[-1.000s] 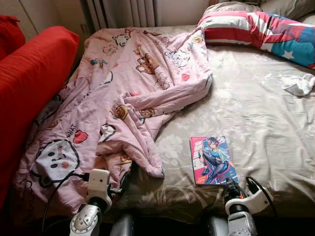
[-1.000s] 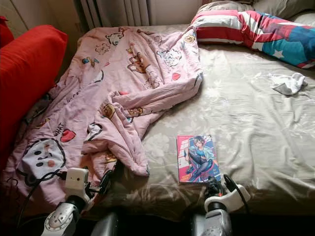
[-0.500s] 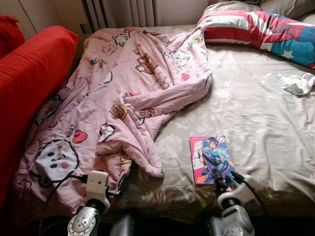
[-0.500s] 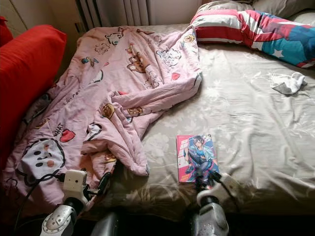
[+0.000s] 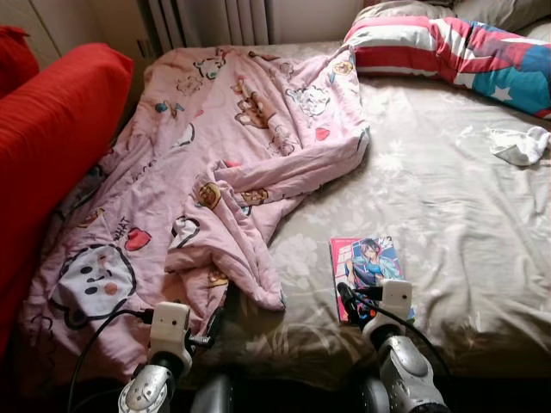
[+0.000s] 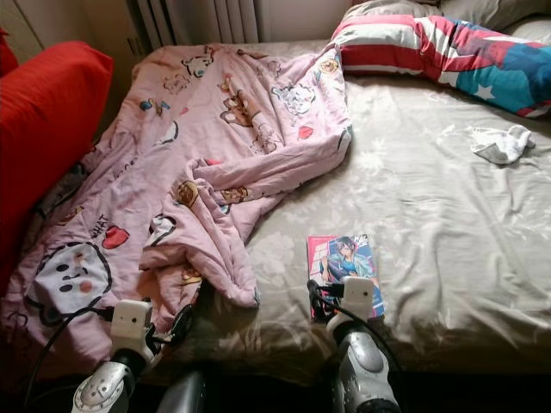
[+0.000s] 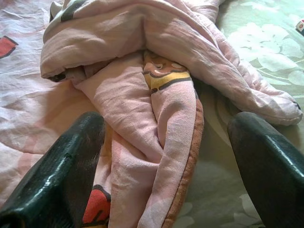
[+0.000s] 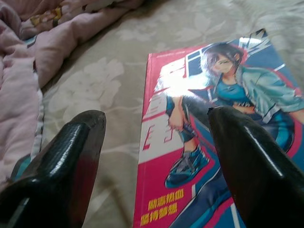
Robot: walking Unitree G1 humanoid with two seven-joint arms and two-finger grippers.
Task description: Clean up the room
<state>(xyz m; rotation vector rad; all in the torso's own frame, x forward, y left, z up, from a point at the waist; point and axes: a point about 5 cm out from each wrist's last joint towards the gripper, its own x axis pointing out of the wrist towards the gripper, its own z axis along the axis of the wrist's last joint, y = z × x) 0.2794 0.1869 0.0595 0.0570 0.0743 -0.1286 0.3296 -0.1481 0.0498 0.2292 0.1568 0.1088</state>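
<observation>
Both head eyes look forward and down from the foot of the beige floral-sheeted bed, sharing the rumpled pink cartoon-print blanket at frame left. The left wrist camera sits close over that blanket's folds. The right wrist camera looks closely onto the pink-and-blue illustrated comic book, seen lower centre from the head.

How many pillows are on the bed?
2. A striped red, white and blue pillow lies at the far end of the bed, and a plain grey pillow sits just behind it. More may lie past the picture's edge.
</observation>
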